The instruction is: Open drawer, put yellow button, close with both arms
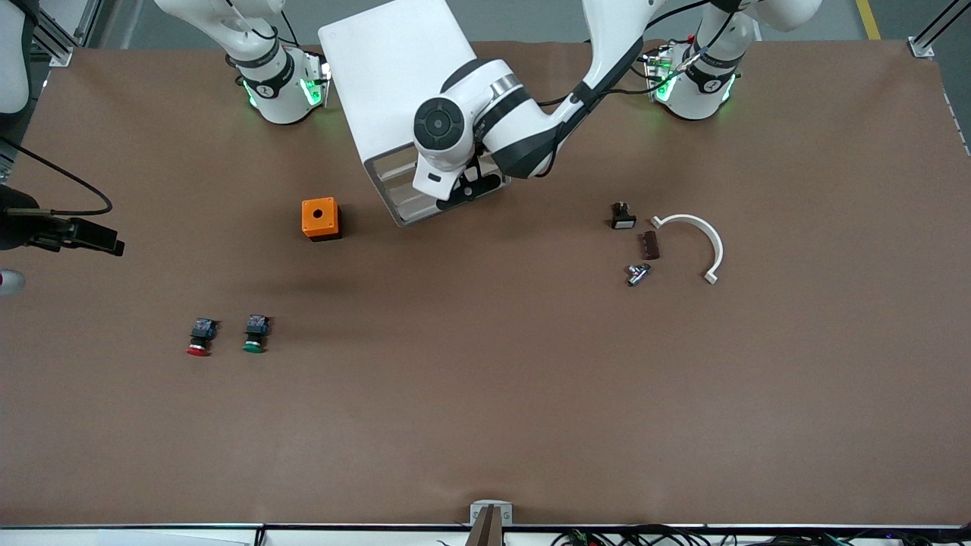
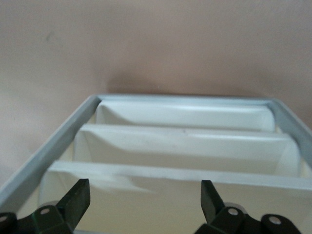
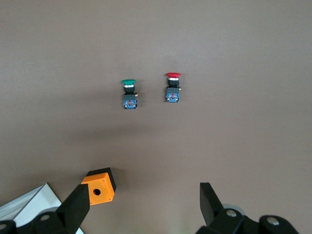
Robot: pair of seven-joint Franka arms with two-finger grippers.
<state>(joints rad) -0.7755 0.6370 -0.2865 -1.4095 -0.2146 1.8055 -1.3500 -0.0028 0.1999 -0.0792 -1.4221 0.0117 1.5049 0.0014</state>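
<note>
The white cabinet (image 1: pixel 387 68) stands between the two arm bases. My left gripper (image 1: pixel 472 186) is at the cabinet's front, by its top edge, and is open and empty. In the left wrist view its fingers (image 2: pixel 78 200) straddle the white fronts of the stacked drawers (image 2: pixel 175 141) inside the grey frame. I cannot tell whether the uppermost drawer is open or shut. The yellow button is not in view. My right gripper (image 3: pixel 144 187) is open and empty, high over the table beside the orange box (image 3: pixel 100 186). It is at the left edge of the front view.
The orange box (image 1: pixel 320 218) with a round hole sits near the cabinet's front. A red-capped button (image 1: pixel 199 337) and a green-capped button (image 1: pixel 256 334) lie side by side, nearer the front camera. Toward the left arm's end lie a white curved piece (image 1: pixel 702 235) and three small parts (image 1: pixel 637 274).
</note>
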